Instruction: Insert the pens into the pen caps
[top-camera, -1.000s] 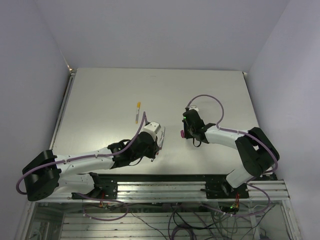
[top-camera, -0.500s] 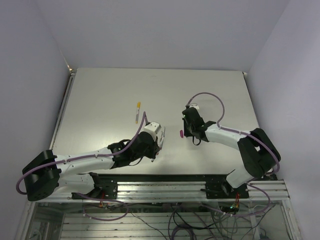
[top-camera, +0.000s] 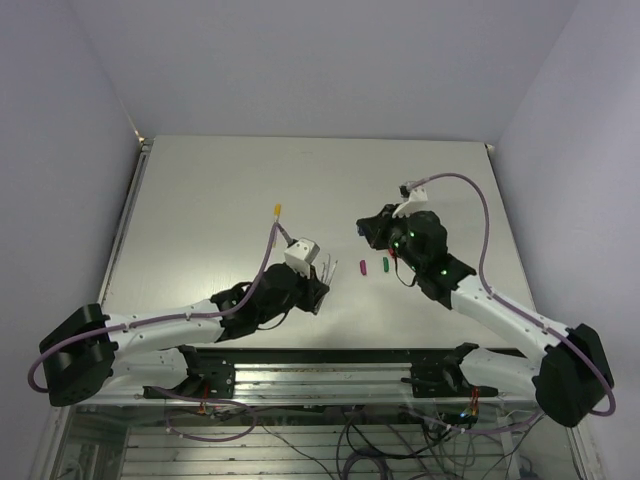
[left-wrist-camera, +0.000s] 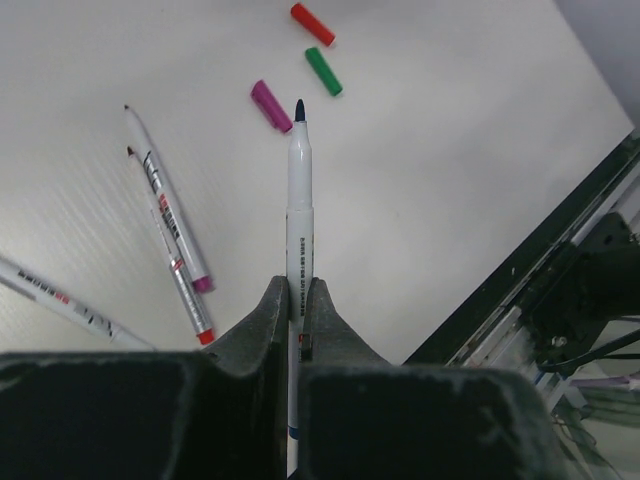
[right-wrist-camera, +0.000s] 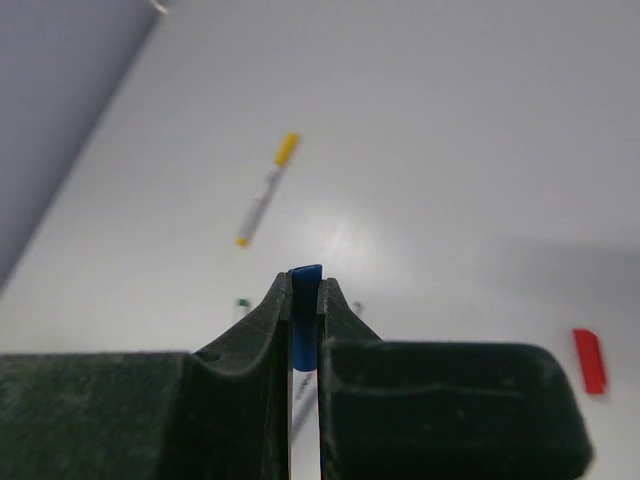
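The right hand (right-wrist-camera: 305, 285) pinches a blue cap (right-wrist-camera: 305, 305) upright between its fingers. Farther off and to the left, a yellow-capped pen (right-wrist-camera: 264, 192) lies on the pale tabletop (right-wrist-camera: 450, 150). A red cap (right-wrist-camera: 589, 360) lies near right.

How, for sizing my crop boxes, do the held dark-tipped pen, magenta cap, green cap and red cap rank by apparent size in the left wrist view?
1. Held dark-tipped pen, by far the longest.
2. Magenta cap, slightly larger, though nearer the camera.
3. Green cap and red cap: too alike to rank.

One pen (left-wrist-camera: 60, 298) runs off the left wrist view's edge; the right hand (right-wrist-camera: 305, 288) hides the blue cap's (right-wrist-camera: 304, 325) sides.
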